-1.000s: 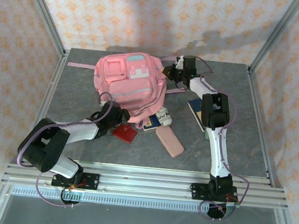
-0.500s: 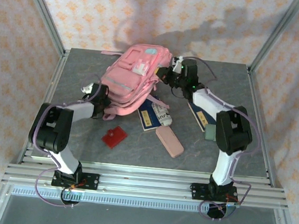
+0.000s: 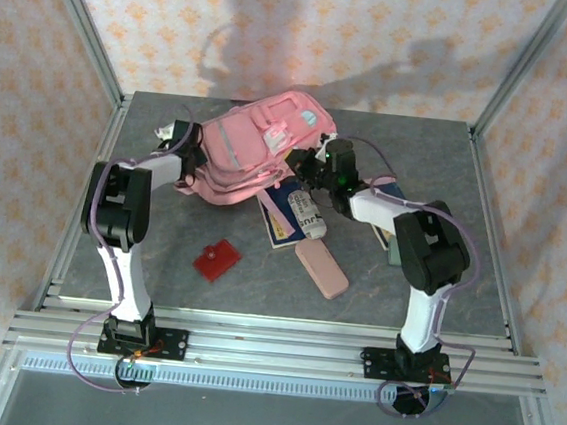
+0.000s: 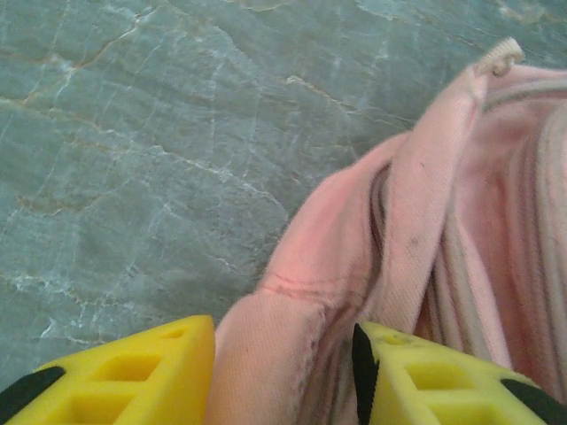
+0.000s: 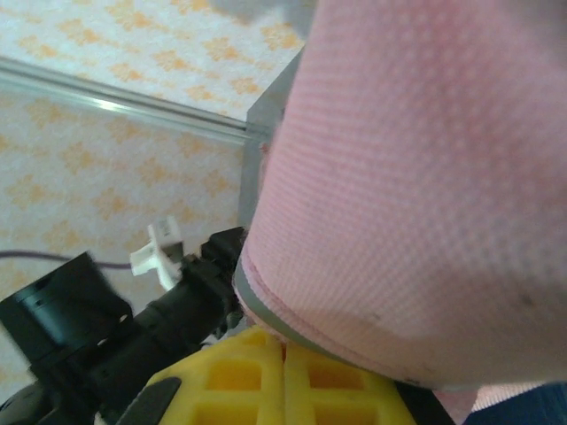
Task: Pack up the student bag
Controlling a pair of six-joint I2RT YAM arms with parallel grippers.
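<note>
Pale wallpaper with an orange flower print [image 3: 181, 22] rises behind a grey marbled table surface [image 3: 161, 231] edged with aluminium rails. We see the student bag [image 3: 255, 144], a large pink fabric backpack with grey zip trims, close to the middle of the surface's far edge, tilted on its side between the two arms. Our left gripper [image 4: 283, 359] is at the bag's left end. Its yellow fingers [image 4: 133, 372] are parted around a fold of pink fabric that fills the gap between them. Our right gripper [image 5: 283, 376] is at the bag's right end, its jaws pressed together on a grey-trimmed edge of pink mesh. Just beside the bag, toward the middle of the surface, lie blue booklets [image 3: 288, 218]. A flat oblong pink pencil case [image 3: 320, 269] lies closer to the near edge. A small flat red square [image 3: 217, 259] sits to its left, apart from the rest.
</note>
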